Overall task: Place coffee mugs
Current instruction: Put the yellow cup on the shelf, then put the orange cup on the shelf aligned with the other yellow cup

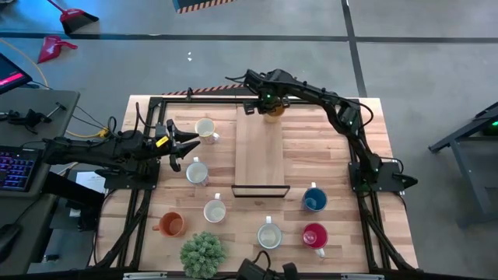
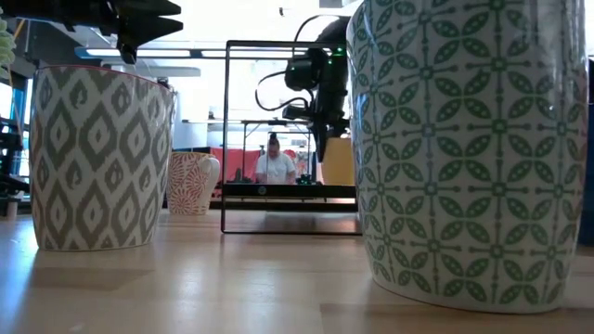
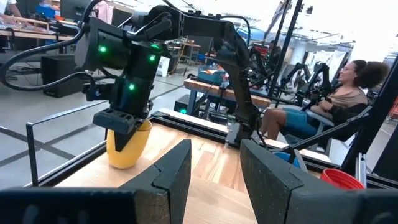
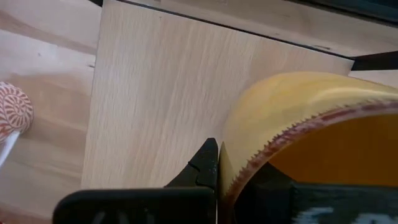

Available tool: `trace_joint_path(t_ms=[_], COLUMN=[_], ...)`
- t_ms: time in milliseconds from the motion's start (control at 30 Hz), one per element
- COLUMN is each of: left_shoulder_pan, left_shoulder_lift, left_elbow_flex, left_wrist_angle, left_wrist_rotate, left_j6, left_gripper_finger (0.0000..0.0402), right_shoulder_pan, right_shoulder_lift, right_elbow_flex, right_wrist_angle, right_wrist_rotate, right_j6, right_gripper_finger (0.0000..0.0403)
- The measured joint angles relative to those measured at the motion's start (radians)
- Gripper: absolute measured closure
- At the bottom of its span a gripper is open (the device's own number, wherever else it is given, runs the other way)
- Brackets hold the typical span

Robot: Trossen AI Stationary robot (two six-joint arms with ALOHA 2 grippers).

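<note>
Yellow-orange mug clamped by right end effector on wooden tray, left end effector apart.

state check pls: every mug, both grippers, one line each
yellow-orange mug: upright at the far end of the light board, rim pinched by the right gripper
right gripper: shut on the mug's rim
left gripper: open, empty, above the table beside a cream mug
cream mugs: four, upright
orange mug: upright
blue mug: upright
red mug: upright
</note>
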Motion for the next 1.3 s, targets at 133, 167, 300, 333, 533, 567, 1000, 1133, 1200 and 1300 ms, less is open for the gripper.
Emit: trace_joint_path(t_ms=[133, 167, 300, 333, 533, 567, 1000, 1133, 1200, 1300], left_shoulder_pan=[0.0, 0.0, 0.0, 0.0, 0.0, 0.0, 0.0, 0.0, 0.0, 0.0], left_shoulder_lift=[0.0, 0.0, 0.0, 0.0, 0.0, 0.0, 0.0, 0.0, 0.0, 0.0], left_elbow_flex=[0.0, 0.0, 0.0, 0.0, 0.0, 0.0, 0.0, 0.0, 0.0, 0.0], left_wrist_angle=[0.0, 0.0, 0.0, 0.0, 0.0, 0.0, 0.0, -0.001, 0.0, -0.002], left_wrist_rotate=[0.0, 0.0, 0.0, 0.0, 0.0, 0.0, 0.0, 0.0, 0.0, 0.0], left_j6=[0.0, 0.0, 0.0, 0.001, 0.017, 0.019, 0.026, 0.026, 0.026, 0.027], left_gripper_finger=[0.0273, 0.0273, 0.0273, 0.0273, 0.0273, 0.0273, 0.0273, 0.0273, 0.0273, 0.0273], right_shoulder_pan=[-0.001, -0.002, -0.002, -0.002, 0.002, 0.003, 0.026, 0.061, 0.09, 0.148], right_shoulder_lift=[0.0, 0.001, 0.005, 0.005, 0.005, 0.005, -0.064, -0.084, -0.106, -0.13], right_elbow_flex=[-0.001, -0.001, -0.003, -0.003, -0.003, 0.004, 0.132, 0.162, 0.158, 0.161], right_wrist_angle=[0.009, 0.011, 0.017, 0.016, 0.019, 0.013, -0.109, -0.175, -0.168, -0.173], right_wrist_rotate=[0.0, 0.0, 0.01, 0.01, 0.008, 0.003, 0.02, 0.032, 0.03, 0.035], right_j6=[-0.005, -0.005, -0.009, -0.009, -0.009, -0.009, 0.019, 0.012, -0.017, -0.061], right_gripper_finger=[0.0399, 0.0395, 0.0371, 0.0364, 0.0326, 0.0322, 0.0311, 0.0311, 0.0311, 0.0311])
